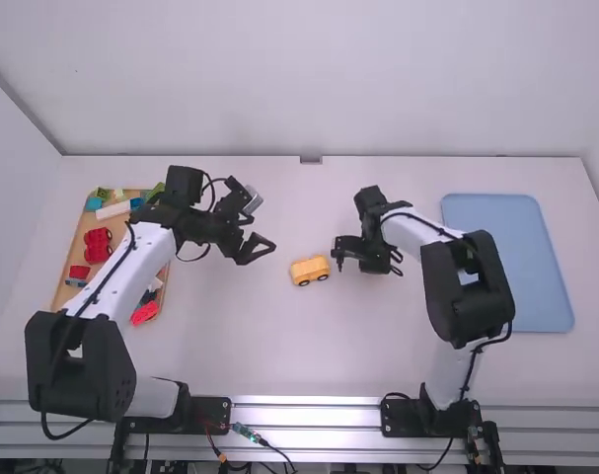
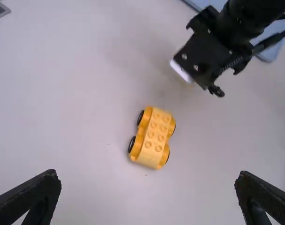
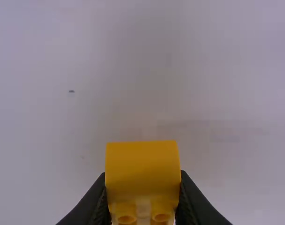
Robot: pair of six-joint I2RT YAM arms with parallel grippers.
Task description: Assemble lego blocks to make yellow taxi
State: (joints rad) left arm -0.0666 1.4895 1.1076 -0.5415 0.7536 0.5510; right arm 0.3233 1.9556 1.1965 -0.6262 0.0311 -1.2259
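The left gripper [image 1: 265, 225] hangs left of the middle in the high view, above the white worktop [image 1: 250, 355], with its fingers spread wide apart. In the left wrist view the fingers stand at the lower left and lower right of the frame, holding nothing.

The right gripper [image 1: 340, 259] is right of centre in the high view. In the right wrist view its fingers are clamped on the two sides of a yellow plastic block with a smooth, rounded face [image 3: 142, 166], at the bottom centre of the frame; two round studs show along its lower edge.

A yellow toy car base with black wheels and rows of studs on top [image 2: 154, 138] lies on the worktop near the middle of the left wrist view. In the high view it sits near the centre, between the two grippers and touching neither, just beside the right one.

At the left of the high view, partly under the left arm, is a shallow wooden tray [image 1: 74, 247] with red blocks [image 1: 98, 245], a long white brick [image 1: 112, 210], and green and blue pieces near its upper edge. A flat light-blue tray [image 1: 511, 267] lies at the right of that view, beyond the right arm.
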